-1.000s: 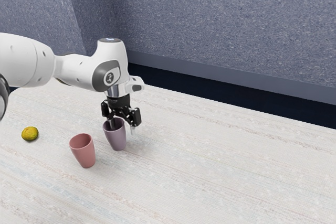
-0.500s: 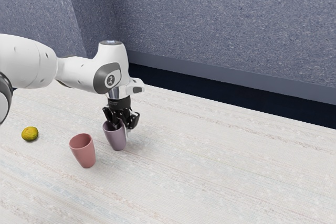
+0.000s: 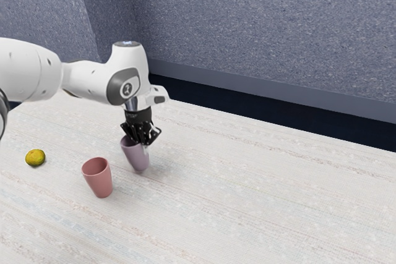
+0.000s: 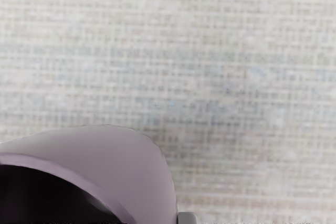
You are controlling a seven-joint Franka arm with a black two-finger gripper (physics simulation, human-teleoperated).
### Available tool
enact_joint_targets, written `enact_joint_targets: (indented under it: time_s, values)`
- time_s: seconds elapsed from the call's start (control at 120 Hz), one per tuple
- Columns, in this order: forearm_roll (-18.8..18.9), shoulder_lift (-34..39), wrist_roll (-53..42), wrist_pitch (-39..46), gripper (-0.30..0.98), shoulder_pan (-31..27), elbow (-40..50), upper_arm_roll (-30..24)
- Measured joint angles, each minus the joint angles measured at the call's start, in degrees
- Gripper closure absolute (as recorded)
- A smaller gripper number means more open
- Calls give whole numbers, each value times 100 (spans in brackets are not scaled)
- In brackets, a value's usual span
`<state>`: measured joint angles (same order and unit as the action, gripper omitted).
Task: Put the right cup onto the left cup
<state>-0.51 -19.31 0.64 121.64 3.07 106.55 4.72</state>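
In the exterior view my gripper (image 3: 143, 144) is shut on the rim wall of the purple cup (image 3: 137, 156), one finger inside the cup and the other outside. That cup leans a little, its base very slightly above or at the table; the exact gap is hard to tell. The pink cup (image 3: 99, 178) stands upright on the table, nearer the camera and apart from the purple one. In the wrist view the purple cup (image 4: 126, 166) shows its wall and dark opening beside a grey fingertip (image 4: 187, 217).
A yellow round fruit (image 3: 35, 157) lies on the pale woven-looking table (image 3: 260, 190), toward the exterior view's left, beyond the pink cup. A blue-grey wall (image 3: 266, 35) rises behind the table.
The gripper's fingers have closed on the purple cup's wall. Since then hand and cup have risen slightly, and the cup has tilted. The pink cup and fruit have stayed put.
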Motion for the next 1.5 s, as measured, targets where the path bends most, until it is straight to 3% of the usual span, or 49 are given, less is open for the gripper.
enact_joint_targets:
  time_s: [0.55,1.15,1.5]
  values:
    - [68,1397,44,-519,78,-20,518,31]
    - [137,2156,74,-600,78,-412,1276,54]
    - [159,2667,93,-601,78,-302,1717,39]
